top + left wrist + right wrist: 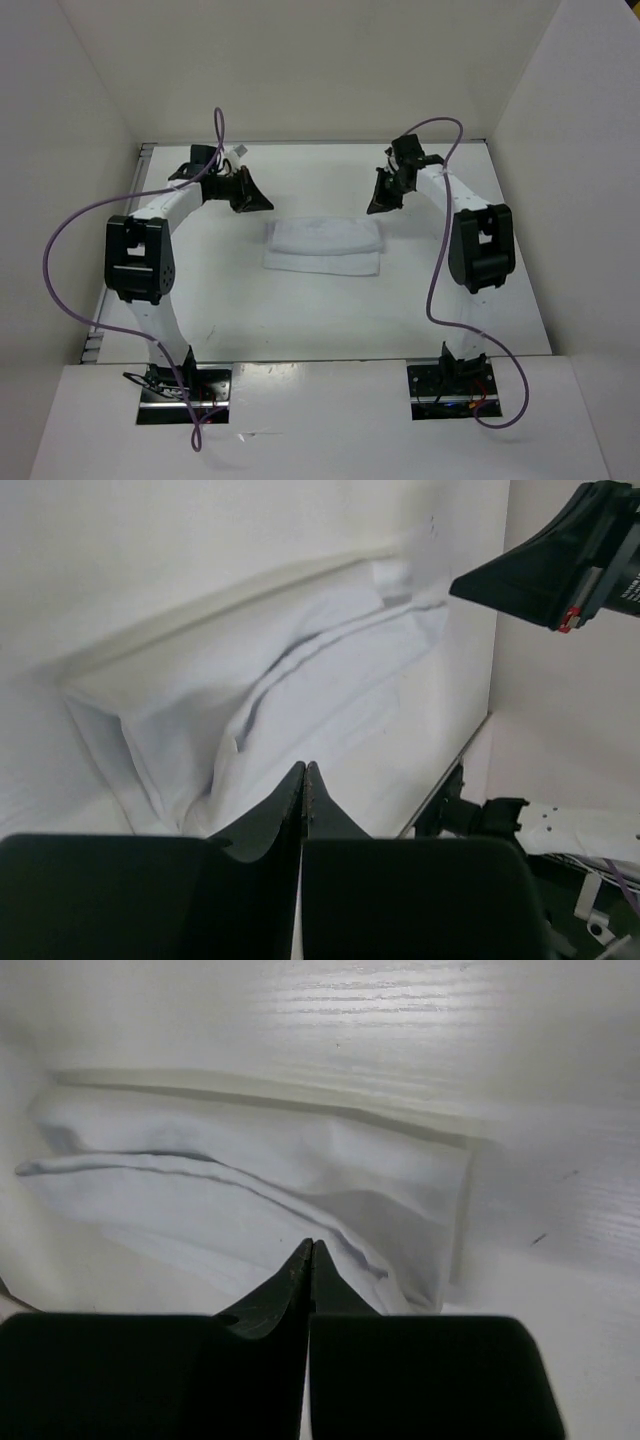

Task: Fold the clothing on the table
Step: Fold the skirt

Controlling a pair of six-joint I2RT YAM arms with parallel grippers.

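Nearest of all, at the front edge of the worktop [300,320], the two arm bases [185,385] sit well to the near side of the clothing [323,245], one toward its left and one toward its right. A purple cable [60,250] loops off each arm.

The clothing lies flat in the middle of the worktop, a small white piece folded into a wide band. Its upper layer sits a little back from the near edge of the layer beneath. Soft grey creases run along its length in both wrist views.

Just beyond the clothing's far left corner hangs the left end effector [262,203]. Its fingers are pressed together to a single point with nothing between them. In its own wrist view the closed tip [305,770] points over the near part of the clothing [300,680]. I cannot tell whether it touches the fabric.

Just beyond the far right corner hangs the right end effector [374,208], likewise closed and empty. Its tip [311,1247] is aimed at the clothing [250,1190].

Behind the clothing stands the white back wall [320,70].
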